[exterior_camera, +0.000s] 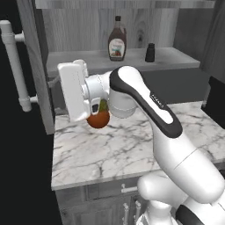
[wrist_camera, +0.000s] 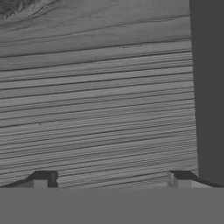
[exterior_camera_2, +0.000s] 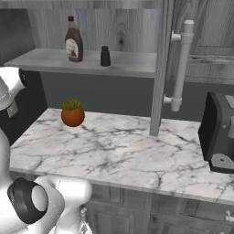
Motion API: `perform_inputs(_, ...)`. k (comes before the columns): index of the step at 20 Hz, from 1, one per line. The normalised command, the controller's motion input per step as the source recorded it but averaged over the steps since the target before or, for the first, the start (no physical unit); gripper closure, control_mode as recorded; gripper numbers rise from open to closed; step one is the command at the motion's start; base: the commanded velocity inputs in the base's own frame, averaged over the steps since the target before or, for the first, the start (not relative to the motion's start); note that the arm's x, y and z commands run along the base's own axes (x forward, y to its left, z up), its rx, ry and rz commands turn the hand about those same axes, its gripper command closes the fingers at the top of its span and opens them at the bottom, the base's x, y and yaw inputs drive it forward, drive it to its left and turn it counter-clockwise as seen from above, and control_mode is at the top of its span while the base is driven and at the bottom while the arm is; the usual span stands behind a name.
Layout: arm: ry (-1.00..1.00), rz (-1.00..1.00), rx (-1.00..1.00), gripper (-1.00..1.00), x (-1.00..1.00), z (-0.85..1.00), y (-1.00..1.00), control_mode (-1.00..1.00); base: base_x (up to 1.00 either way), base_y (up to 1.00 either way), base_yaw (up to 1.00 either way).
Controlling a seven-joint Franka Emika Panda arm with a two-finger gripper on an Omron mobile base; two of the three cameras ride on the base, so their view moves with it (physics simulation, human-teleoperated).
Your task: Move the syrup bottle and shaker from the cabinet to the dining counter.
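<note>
Claw (wrist_camera: 112, 179): jaws wide apart in hand view, tips near the left and right lower corners, nothing btwn them, nothing held or touched. Ahead of the tips is grey wood-grain surface, grain running roughly level across the view, w/ a darker plain strip down the right side. Can't tell which cabinet part that is.

Left base view, L to R: open cabinet door (exterior_camera: 33, 66) w/ its white bar handle (exterior_camera: 15, 61) at the far left. Arm's wrist and hand point left toward that door, over the marble worktop (exterior_camera: 132, 145). Orange plant pot (exterior_camera: 98, 118) sits on the worktop, partly hidden behind the wrist. Up on the cabinet (exterior_camera: 88, 26) shelf (exterior_camera: 88, 59): syrup bottle (exterior_camera: 117, 39), upright, long axis vertical, cap up, white-and-red label facing the cameras. Right of it, apart, the shaker (exterior_camera: 150, 52), also upright, rounded top up, abt half the bottle's height. Both stand toward the shelf's front, well above and behind the hand.

Right base view, L to R: bottle (exterior_camera_2: 73, 41) then shaker (exterior_camera_2: 105, 56), same order, near each other but not touching, both upright on the shelf. Plant pot (exterior_camera_2: 72, 114) below on the worktop. Other open door's edge (exterior_camera_2: 160, 68) w/ bar handle (exterior_camera_2: 181, 64) right of centre. Dark appliance (exterior_camera_2: 219, 132) at the worktop's right end.
</note>
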Motion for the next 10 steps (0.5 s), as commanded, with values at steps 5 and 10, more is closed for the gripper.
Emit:
perform_inputs(5,-0.02,-0.07,-0.04,-1.0,0.0,-0.19,0.2,-1.0,0.0,0.0,0.0)
perform_inputs(10,-0.06,-0.13,-0.04,-1.0,0.06,-0.46,0.21,-1.0,0.0,0.0,0.0)
